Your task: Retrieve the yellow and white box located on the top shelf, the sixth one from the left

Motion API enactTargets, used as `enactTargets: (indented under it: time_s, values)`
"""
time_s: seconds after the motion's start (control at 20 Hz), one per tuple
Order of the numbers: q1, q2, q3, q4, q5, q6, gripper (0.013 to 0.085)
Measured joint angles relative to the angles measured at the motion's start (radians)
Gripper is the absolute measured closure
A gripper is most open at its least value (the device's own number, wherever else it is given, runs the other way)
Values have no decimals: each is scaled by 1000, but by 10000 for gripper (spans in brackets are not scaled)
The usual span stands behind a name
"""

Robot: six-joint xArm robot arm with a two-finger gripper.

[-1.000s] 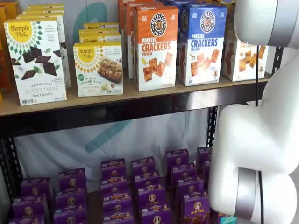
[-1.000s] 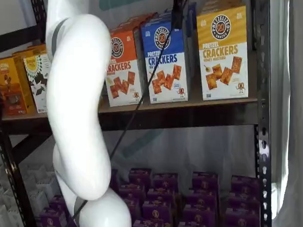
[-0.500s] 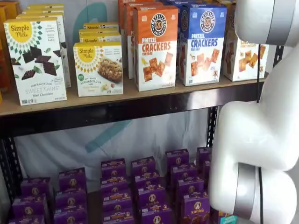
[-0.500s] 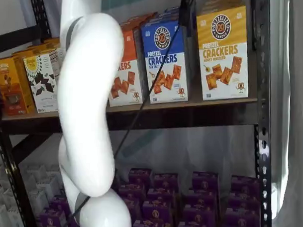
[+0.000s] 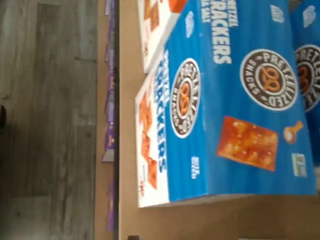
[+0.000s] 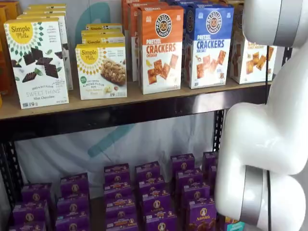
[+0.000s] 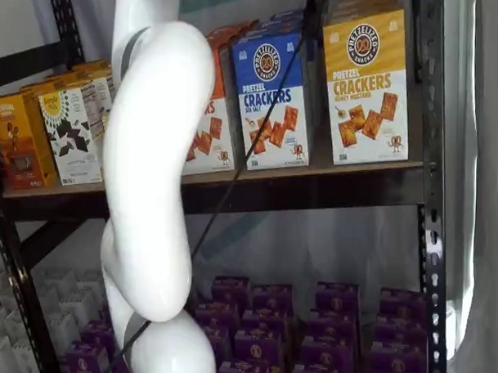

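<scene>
Your fingers [image 7: 311, 7], seemingly spread wide and empty, are hanging just beside the yellow and white box [image 7: 367, 84], which is standing upright on the top shelf [image 7: 331, 168]. You're likely handling light, stiff, crushable cardboard, so be pinching its two narrow sides gently.

Glossy white plastic arm [image 7: 151, 167]; matt cardboard yellow and white box [image 7: 367, 88]; tan wooden top shelf [image 6: 134, 98]

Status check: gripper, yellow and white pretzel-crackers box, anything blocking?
Gripper state unclear, black tip only. Yellow and white box upright, untouched on top shelf. Blue-topped crackers box stands beside it.
</scene>
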Motion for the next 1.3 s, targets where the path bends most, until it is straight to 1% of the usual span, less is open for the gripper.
enactTargets:
  time_s: [0.2, 0.35, 0.5, 0.6, 0.7, 0.8, 1.15, 1.3]
  values:
    - [-3, 8, 1, -14, -37, -19, 130]
    - [-6, 5, 19, -23, -77, -36, 130]
    - [-5, 2, 39, -48, -117, -58, 130]
    - [2, 5, 44, -77, -133, -71, 130]
    - [10, 29, 13, -112, -111, -76, 130]
    - [16, 56, -28, -133, -77, -75, 130]
    - [37, 130, -148, -193, 3, -70, 130]
    - [46, 147, -175, -213, 15, -69, 130]
